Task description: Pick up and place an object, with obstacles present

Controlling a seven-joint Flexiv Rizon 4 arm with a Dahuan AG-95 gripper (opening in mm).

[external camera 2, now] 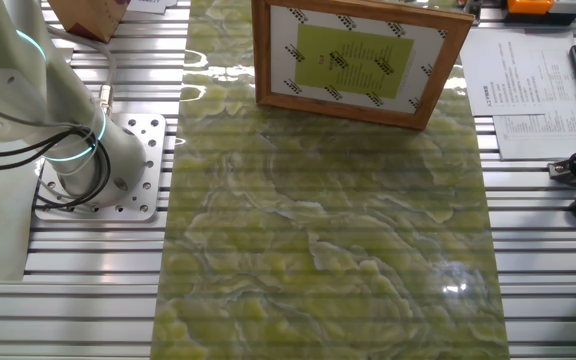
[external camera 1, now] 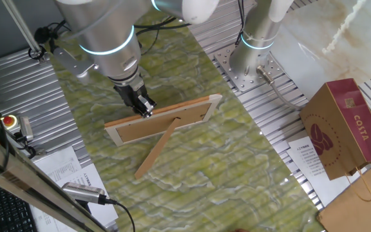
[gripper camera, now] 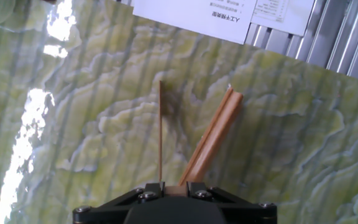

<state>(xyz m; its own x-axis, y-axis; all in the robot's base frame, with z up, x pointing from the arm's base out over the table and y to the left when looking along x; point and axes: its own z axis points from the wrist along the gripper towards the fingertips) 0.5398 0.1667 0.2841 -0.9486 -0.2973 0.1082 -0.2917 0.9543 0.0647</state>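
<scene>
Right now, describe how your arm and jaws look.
The arm is glossy silver-grey with rounded white joint covers and glowing cyan rings at the joints. Black cables run along it. The gripper is small and black, with screws visible on its jaws in the hand view.

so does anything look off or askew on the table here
Nothing looks damaged or spilled. The light wooden picture frame stands upright on the green marbled mat, its long flat prop leg sticking out sideways, with the gripper at its top edge.

The arm is built of thick, glossy silver-grey cylinders, each joint ringed by a thin cyan band. Black cables loop beside its base, which stands on a perforated metal plate dotted with bolts. The gripper is small and black; its housing seemingly carries several round screws.
</scene>
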